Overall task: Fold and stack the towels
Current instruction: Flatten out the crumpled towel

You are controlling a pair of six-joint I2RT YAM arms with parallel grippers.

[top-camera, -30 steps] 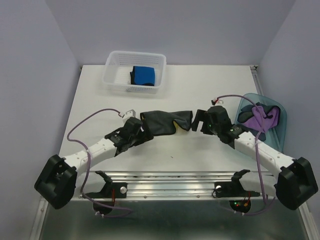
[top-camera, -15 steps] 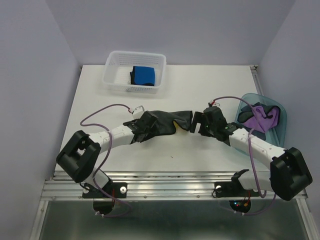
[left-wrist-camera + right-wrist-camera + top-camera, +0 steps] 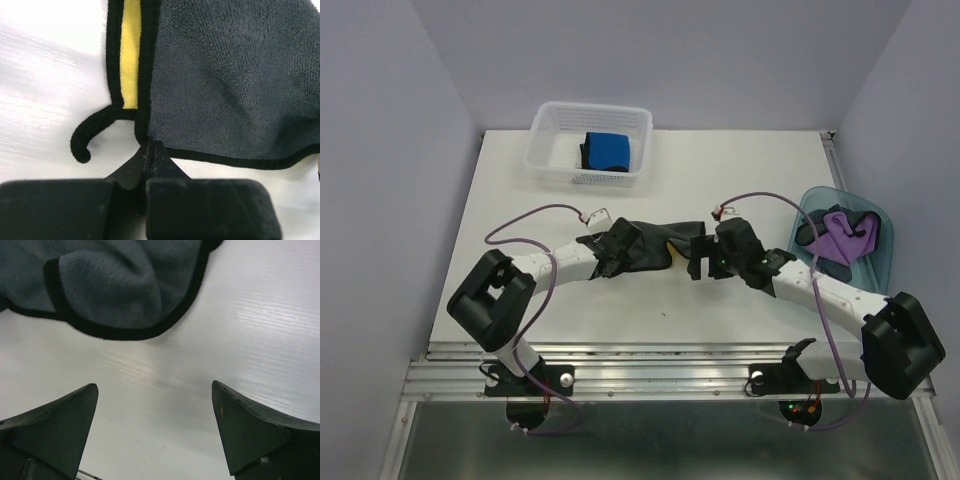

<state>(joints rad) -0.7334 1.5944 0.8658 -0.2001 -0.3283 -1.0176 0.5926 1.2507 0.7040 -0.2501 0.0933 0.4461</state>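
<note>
Left gripper (image 3: 149,150): jaws together, clamped on the corner hem of the dark grey towel (image 3: 225,75). Towel is plush, black-hemmed and rumpled at the centre of the table (image 3: 250,315). A yellow towel (image 3: 131,50) strip shows at 11 o'clock. Right gripper (image 3: 154,385): jaws wide apart, grey fold at 11 o'clock.

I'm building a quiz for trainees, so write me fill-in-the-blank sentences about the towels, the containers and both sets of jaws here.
The left jaws are ____ on the hem of the dark grey towel.
The right jaws stand ____ over bare table.
The blue towel lies in the white mesh ____.
The purple towel lies in the translucent blue ____.
Missing words: shut; open; basket; tub.
</note>
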